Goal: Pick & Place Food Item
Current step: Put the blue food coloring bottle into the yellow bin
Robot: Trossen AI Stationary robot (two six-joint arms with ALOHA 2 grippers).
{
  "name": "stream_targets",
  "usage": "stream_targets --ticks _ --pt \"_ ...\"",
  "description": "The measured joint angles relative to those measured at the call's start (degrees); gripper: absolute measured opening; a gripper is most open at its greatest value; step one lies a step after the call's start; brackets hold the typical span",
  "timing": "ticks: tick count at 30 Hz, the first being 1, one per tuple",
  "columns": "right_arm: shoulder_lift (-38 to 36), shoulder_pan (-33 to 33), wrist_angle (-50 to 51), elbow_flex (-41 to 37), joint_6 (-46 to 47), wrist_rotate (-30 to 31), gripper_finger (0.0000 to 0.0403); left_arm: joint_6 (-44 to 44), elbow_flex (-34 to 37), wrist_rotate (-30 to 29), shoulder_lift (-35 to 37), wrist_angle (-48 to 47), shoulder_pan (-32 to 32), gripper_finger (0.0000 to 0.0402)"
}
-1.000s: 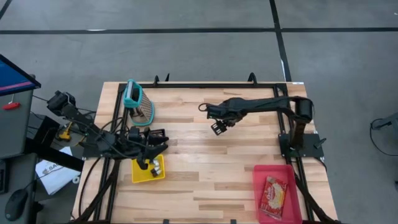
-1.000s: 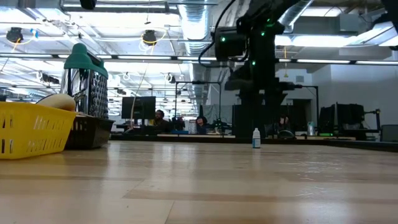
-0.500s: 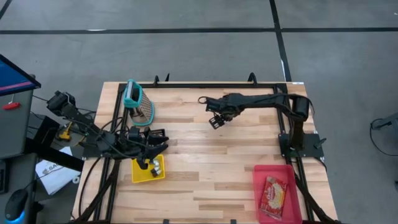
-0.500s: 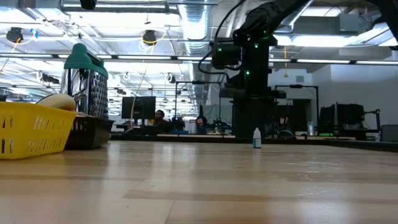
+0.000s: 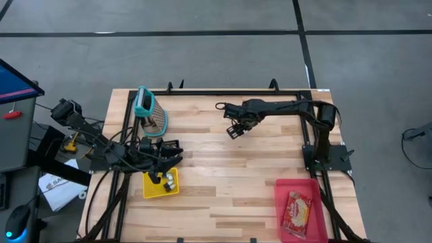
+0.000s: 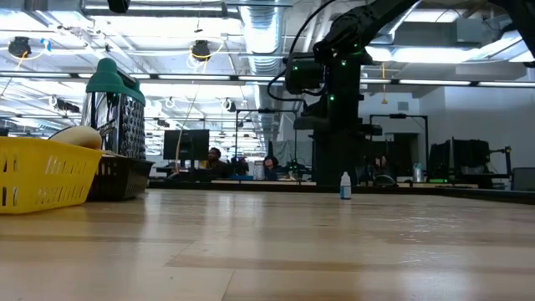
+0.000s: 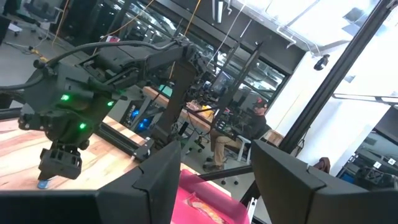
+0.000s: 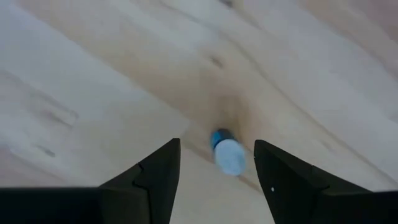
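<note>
A small white bottle with a blue cap (image 8: 228,154) stands upright on the wooden table (image 5: 223,169); the low view shows it (image 6: 344,186) toward the far side. My right gripper (image 8: 216,143) hangs over it, pointing down, open, one finger to each side of the bottle and above it. In the high view this gripper (image 5: 234,129) hides the bottle. My left gripper (image 5: 160,177) waits open above a yellow basket (image 5: 160,185), nothing between its fingers (image 7: 217,146). A pale rounded item (image 6: 75,135) lies in that basket.
A metal grater with a teal handle (image 5: 150,111) stands at the far left beside a black basket (image 6: 121,177). A red tray (image 5: 317,214) holding a food packet (image 5: 297,209) sits at the near right. People sit at desks beyond the table (image 6: 217,159).
My right gripper has moved toward the table's far edge and slightly left, ending over the small bottle. The bottle has stayed where it was.
</note>
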State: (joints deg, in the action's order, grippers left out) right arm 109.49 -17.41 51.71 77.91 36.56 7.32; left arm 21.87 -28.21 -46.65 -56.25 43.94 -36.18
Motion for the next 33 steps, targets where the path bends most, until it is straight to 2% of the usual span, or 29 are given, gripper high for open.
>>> stream_targets --ticks 10,22,33 --pt "1.47 0.11 -0.28 0.05 -1.48 -1.41 0.0202 1.03 -0.02 -0.02 0.00 0.42 0.00 0.0191" --pt "1.45 -0.72 1.26 0.00 -2.27 -1.27 0.0171 1.05 -0.02 -0.01 0.00 0.54 -0.11 0.0191" --pt "1.45 -0.76 1.84 0.00 -3.59 -1.28 0.0173 1.05 -0.02 -0.02 0.00 0.50 -0.11 0.0191"
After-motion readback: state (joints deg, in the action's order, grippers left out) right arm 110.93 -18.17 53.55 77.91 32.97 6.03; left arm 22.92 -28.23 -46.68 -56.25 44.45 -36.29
